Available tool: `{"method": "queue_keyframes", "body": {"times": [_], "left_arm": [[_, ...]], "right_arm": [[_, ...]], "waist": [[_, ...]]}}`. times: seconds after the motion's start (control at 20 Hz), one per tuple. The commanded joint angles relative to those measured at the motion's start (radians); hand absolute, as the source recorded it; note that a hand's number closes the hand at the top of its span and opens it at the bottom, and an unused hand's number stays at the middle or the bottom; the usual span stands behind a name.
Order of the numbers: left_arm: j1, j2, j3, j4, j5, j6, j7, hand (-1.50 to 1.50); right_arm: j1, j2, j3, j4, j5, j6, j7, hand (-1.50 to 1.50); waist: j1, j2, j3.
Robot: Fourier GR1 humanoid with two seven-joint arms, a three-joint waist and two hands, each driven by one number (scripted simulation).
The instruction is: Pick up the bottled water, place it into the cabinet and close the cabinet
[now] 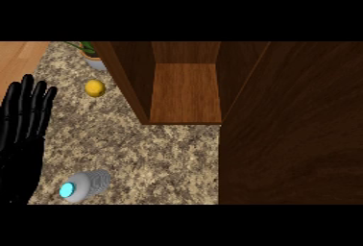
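The bottled water [83,186] sits low at the view's left on the granite counter [149,149], cyan cap toward the camera and pale grey body running up and to the right. From this steep angle I can't tell if it stands or lies on its side. Nothing touches it. Just beside it, along the left edge, the left hand [25,127] rests w/ fingers straight, close together and pointing up, holding nothing. The right hand shows nowhere.

Further up the counter a yellow lemon [95,88] lies near the left wall of the cabinet [131,77], and beyond it part of a potted plant [92,60] peeks in. The cabinet is open: a bare wooden shelf [186,91], well apart from the bottle, up and to the right. The big dark wood panel [291,125] filling the right side is prob. its door swung open, tho that's a guess.

Step in hand, as I judge it: the very first — the pick-up isn't begun, and placing and closing are both left. The next move calls for a hand to come to the bottle and curl round its body, not the cap; the left is the nearer one. The bottle then needs carrying past the lemon w/o knocking it, into the shelf opening.
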Motion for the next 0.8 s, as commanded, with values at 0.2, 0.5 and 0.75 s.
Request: {"method": "queue_keyframes", "body": {"times": [0.2, 0.5, 0.75], "left_arm": [[0.189, -0.117, 0.016, -0.196, -0.246, 0.331, -0.027, -1.50], [0.462, -0.119, -0.205, -0.293, -0.049, 0.643, -0.069, -1.50], [0.643, -0.120, -0.514, -0.374, -0.181, 0.798, -0.188, -1.50]], "right_arm": [[0.174, -0.050, -0.009, -0.056, 0.002, 0.046, 0.023, -1.50], [0.298, -0.043, 0.030, -0.159, -0.178, 0.134, 0.083, -1.50], [0.426, -0.053, 0.048, -0.338, -0.219, 0.151, 0.127, -1.50]], "waist": [[0.027, -0.025, 0.030], [0.030, -0.028, 0.027], [0.020, -0.026, 0.029]]}}
